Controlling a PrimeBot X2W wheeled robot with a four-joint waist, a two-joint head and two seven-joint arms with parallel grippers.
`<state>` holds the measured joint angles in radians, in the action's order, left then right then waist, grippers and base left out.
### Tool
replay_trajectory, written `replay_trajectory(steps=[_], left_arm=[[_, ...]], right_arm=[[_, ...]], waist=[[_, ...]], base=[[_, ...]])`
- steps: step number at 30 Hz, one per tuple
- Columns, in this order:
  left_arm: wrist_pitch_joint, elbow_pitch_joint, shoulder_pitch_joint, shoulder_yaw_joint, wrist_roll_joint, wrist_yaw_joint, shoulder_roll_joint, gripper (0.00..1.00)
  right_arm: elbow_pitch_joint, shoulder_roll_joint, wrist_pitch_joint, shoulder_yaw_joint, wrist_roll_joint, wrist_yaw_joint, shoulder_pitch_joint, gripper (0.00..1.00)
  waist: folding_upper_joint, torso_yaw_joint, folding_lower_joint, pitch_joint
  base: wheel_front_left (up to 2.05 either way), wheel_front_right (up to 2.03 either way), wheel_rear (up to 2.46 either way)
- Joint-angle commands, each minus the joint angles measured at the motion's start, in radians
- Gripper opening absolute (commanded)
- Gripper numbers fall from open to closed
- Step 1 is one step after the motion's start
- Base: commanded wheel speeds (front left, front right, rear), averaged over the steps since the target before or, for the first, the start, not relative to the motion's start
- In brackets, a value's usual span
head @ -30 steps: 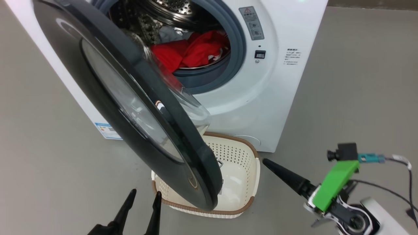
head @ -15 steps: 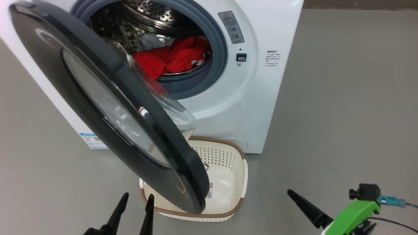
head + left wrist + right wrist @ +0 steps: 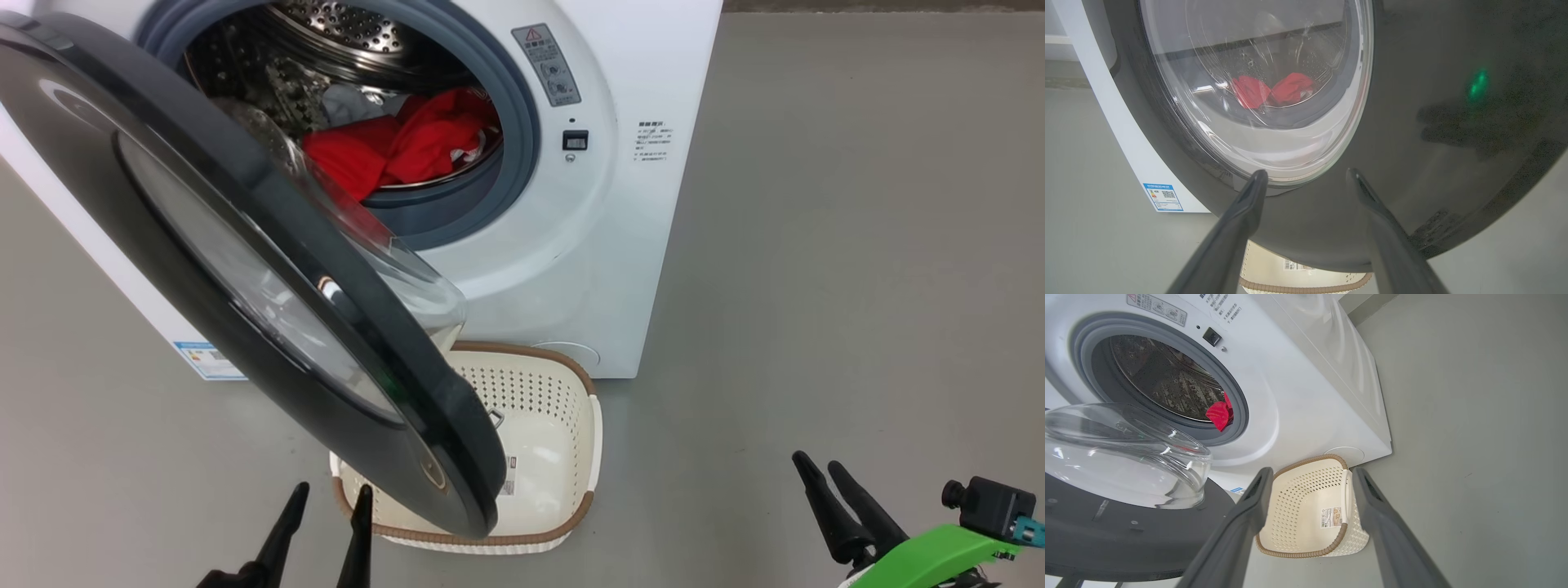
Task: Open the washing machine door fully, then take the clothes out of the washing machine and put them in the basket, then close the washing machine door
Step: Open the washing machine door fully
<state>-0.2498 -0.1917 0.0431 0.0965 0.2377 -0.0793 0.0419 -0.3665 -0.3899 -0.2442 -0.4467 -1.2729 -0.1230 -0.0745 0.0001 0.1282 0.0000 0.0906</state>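
The left gripper (image 3: 333,487), released, faces the glossy black round door (image 3: 73,139); the right gripper (image 3: 816,461), also released, faces the cream perforated plastic basket (image 3: 539,384).

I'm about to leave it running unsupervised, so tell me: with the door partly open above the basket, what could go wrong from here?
The washing machine door hangs over part of the basket, so dropped clothes could land on it or the floor. The open left claw sits at the door's outer face; a push there would likely swing it shut, not open.
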Motion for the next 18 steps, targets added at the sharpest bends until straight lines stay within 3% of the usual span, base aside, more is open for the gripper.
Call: replay_trajectory(steps=[1, 4, 9, 18], left_arm=[[-0.012, 0.019, -0.01, -0.036, 0.001, -0.003, 0.008, 1.0], [-0.012, 0.017, -0.009, -0.042, 0.002, -0.004, 0.008, 1.0], [-0.012, 0.015, -0.006, -0.044, 0.001, -0.004, 0.008, 1.0], [-0.012, 0.016, 0.008, -0.048, -0.003, -0.007, 0.008, 1.0]], right_arm=[[0.009, -0.019, -0.014, -0.009, 0.031, -0.008, 0.006, 1.0], [-0.014, 0.0, -0.017, 0.076, 0.195, -0.008, 0.012, 1.0], [-0.008, 0.089, -0.017, 0.256, 0.497, -0.008, 0.065, 1.0], [0.157, 0.231, -0.017, 0.468, 0.871, -0.008, 0.175, 1.0]], waist=[[-0.0001, -0.001, 0.0, -0.001], [-0.0001, -0.004, 0.0, -0.005], [-0.0001, -0.003, 0.0, -0.013], [-0.0001, 0.003, 0.0, -0.033]], base=[[0.0, 0.0, 0.0], [0.0, 0.0, 0.0], [0.0, 0.0, 0.0], [0.0, 0.0, 0.0]])
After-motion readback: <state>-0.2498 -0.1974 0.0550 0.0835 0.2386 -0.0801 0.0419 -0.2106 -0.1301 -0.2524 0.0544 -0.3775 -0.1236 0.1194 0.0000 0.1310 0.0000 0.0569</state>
